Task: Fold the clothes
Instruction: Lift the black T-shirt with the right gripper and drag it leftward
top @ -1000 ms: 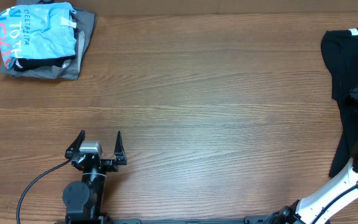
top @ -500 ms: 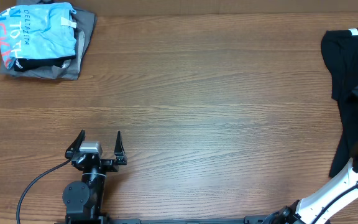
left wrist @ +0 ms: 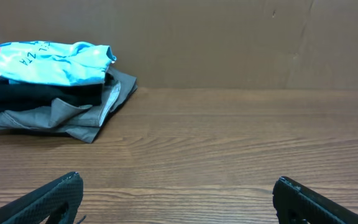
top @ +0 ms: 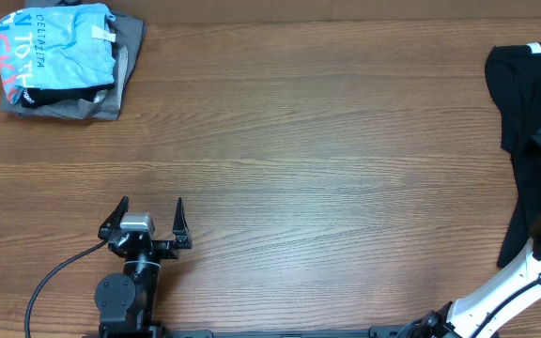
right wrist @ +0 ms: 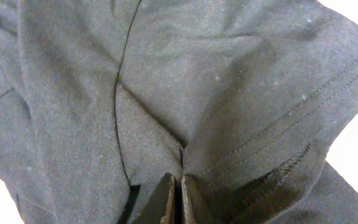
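While your right gripper (right wrist: 179,185) is pinched shut on a small fold of the black T-shirt (top: 524,94), which lies bunched at the table's (top: 299,141) right edge near the far corner, you are at the opening grab. Your left gripper (top: 150,216) rests wide open and empty near the front edge. Next, I judge, you must draw the shirt toward the middle and spread it flat.

The T-shirt (top: 524,94) lies at the right edge of the table (top: 299,141), with the right gripper (right wrist: 179,186) set down on it. In the far left corner sits a pile of folded garments (top: 97,99), one shirt (top: 59,42) on top. The left gripper (top: 151,207) stands near the front edge, left of centre, well apart from both
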`<state>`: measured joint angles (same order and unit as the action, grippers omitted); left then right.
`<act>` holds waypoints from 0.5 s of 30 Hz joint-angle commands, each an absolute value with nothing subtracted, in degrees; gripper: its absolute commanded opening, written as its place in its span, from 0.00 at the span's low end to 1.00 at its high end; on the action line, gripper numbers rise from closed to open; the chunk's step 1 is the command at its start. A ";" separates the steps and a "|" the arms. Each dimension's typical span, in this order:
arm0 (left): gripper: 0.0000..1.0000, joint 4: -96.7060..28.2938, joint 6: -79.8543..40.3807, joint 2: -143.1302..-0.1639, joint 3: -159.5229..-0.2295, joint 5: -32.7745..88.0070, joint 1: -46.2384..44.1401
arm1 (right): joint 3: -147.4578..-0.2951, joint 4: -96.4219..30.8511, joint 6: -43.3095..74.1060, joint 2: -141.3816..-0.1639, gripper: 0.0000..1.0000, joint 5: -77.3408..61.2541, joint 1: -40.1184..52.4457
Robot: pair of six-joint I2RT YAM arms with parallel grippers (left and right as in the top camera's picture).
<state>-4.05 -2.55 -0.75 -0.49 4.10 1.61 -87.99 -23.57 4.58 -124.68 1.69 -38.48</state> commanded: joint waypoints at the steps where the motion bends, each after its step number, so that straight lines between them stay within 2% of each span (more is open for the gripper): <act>1: 1.00 -4.10 -1.26 -0.27 -0.27 4.10 1.93 | -89.76 -23.70 6.24 -123.24 0.04 1.34 -38.30; 5: 1.00 -4.10 -1.26 -0.27 -0.27 4.10 1.93 | -89.76 -24.10 7.49 -120.01 0.04 -2.13 -38.20; 15: 1.00 -4.10 -1.26 -0.27 -0.27 4.10 1.93 | -89.76 -24.36 7.49 -111.50 0.04 -24.32 -32.51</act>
